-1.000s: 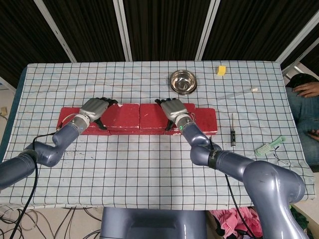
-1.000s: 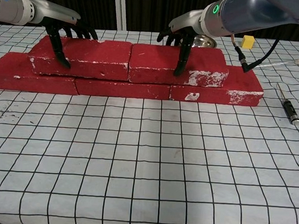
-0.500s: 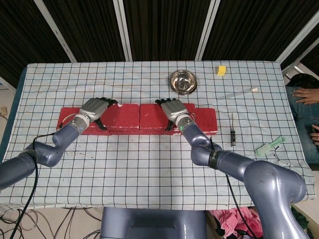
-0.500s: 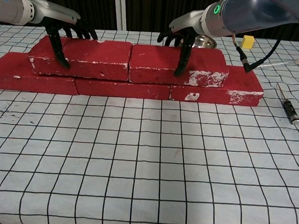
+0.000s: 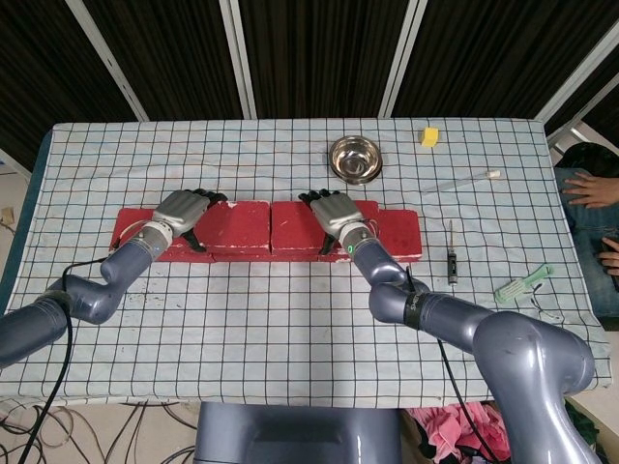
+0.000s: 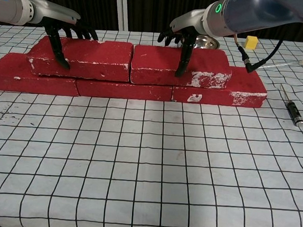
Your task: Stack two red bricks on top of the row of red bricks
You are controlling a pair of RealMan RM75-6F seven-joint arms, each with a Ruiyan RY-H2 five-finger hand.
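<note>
- Head view from above: steel bowl [image 5: 355, 159], round and shiny, near the far edge of the tabletop [image 5: 290, 319]; nothing visible inside it.
- Chest view from the front: only a sliver of that bowl [image 6: 206, 42], peeking out behind the right arm.
- Row of red bricks [image 6: 124, 88] lying end to end across the tabletop [image 6: 147, 170], rectangular, rough-faced, with white chipped patches along the edges.
- Two more of the same kind stacked on that row, side by side and touching end to end: left upper brick [image 6: 82, 58] and right upper brick [image 6: 181, 66].
- Left robot hand [image 6: 63, 34] draped over the left upper brick, thumb down the near face, dark fingers [image 6: 87, 32] curled over the far edge, gripping it.
- Right robot hand [image 6: 180, 40] set likewise on the right upper brick, thumb on the near face, fingers over the back edge, open, not holding it.
- From above, silver backs of the left robot hand [image 5: 182, 208] and right robot hand [image 5: 334, 213] seen, the two tiers hard to tell apart.
- Cloth over the tabletop white with a black grid, slightly wrinkled.
- Small yellow block [image 5: 429, 136] beyond the bowl; thin clear rod [image 5: 464, 181] with a white tip; dark slim screwdriver [image 5: 451, 253] right of the bricks.
- Green handled tool [image 5: 523, 282] near the right edge, visible only from above.
</note>
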